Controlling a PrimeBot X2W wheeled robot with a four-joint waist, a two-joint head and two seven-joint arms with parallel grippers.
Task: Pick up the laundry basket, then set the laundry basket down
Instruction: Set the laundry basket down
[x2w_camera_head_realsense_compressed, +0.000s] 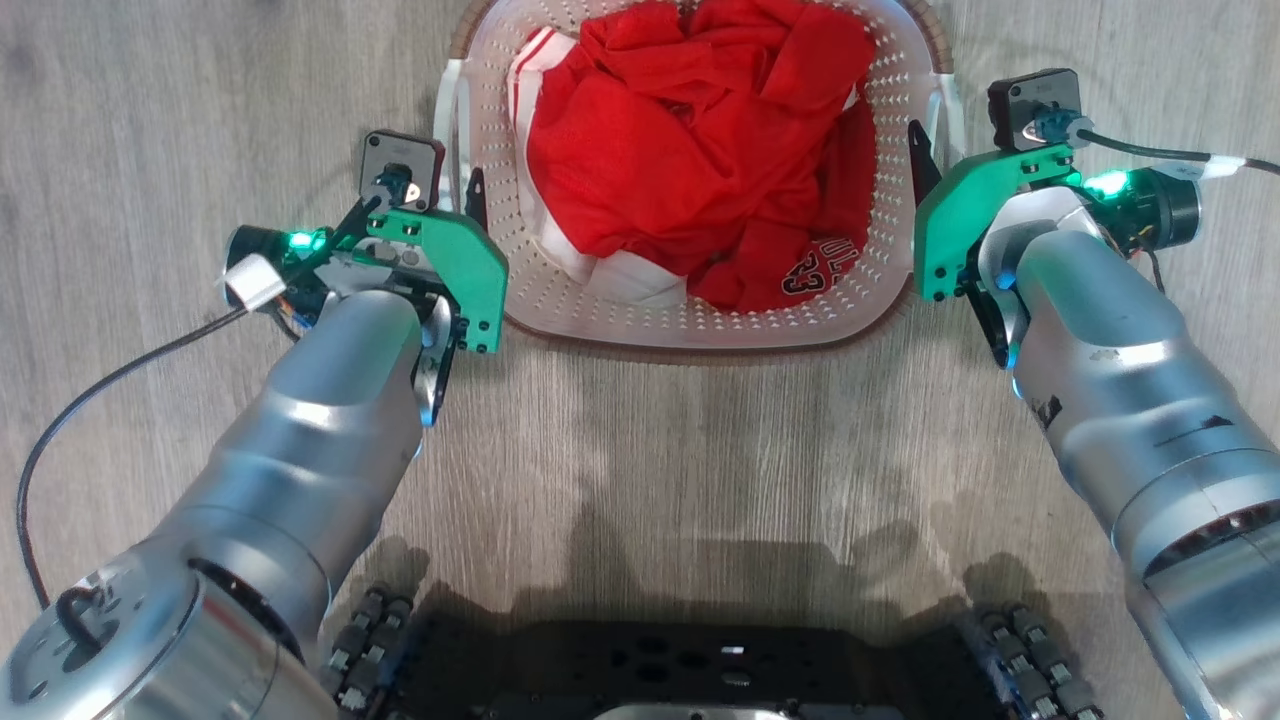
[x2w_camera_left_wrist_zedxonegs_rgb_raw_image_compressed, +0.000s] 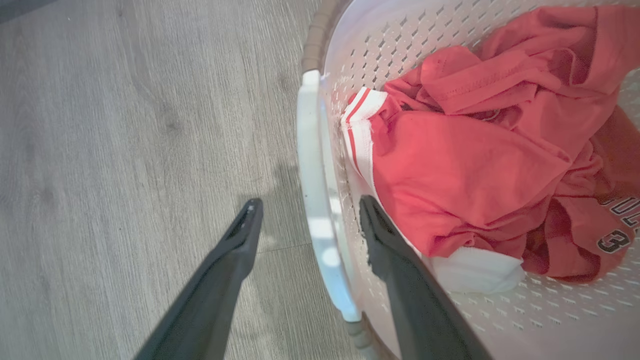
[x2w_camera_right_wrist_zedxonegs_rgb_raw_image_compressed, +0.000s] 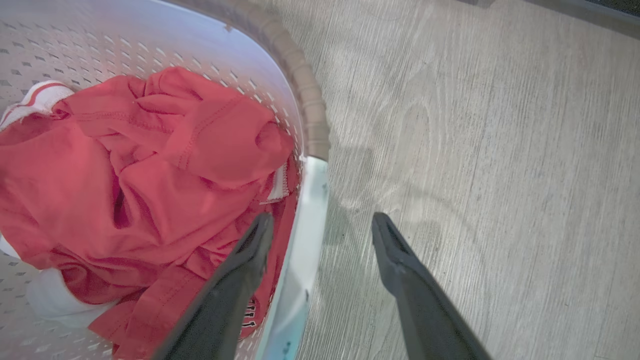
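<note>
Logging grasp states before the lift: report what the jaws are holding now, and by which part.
Nothing held. Open left jaws straddle the left handle of the laundry basket; open right jaws straddle its right handle.

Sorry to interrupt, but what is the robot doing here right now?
It appears set to lift the laundry basket, which holds red clothing and rests on the floor. The left gripper straddles the left handle and the right gripper the right handle, each open, one finger inside the basket and one outside. Nothing is gripped yet.
</note>
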